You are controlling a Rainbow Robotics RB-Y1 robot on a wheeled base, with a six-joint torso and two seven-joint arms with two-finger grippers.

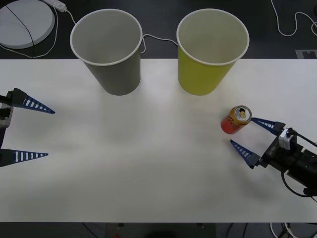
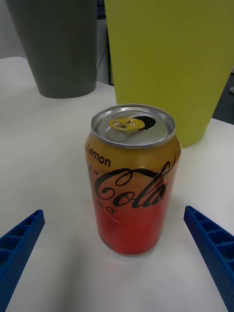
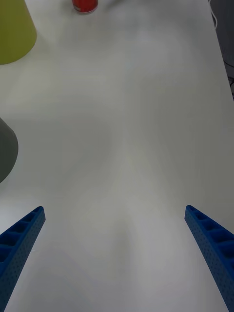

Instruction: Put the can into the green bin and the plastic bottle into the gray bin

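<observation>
White and smooth, the flat table [image 1: 148,163] carries 2 tapered paper-like cups at its far edge: the gray bin [image 1: 108,49] and the yellow-green bin [image 1: 212,49], both with white rims. Near the green one stands upright the small red-orange metal can [image 1: 237,120]. The right gripper [image 1: 247,133] is spread wide just beside it, ribbed blue fingers [image 1: 245,152] not touching. The left gripper [image 1: 43,133] rests open at the left edge.

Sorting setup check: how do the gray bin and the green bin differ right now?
The gray bin is gray and stands toward the robot's left; the green bin is yellow-green and stands toward its right. The can sits close in front of the green bin, far from the gray one. Both are upright, tapered, white-rimmed, similar in size, with nothing visible inside.
</observation>
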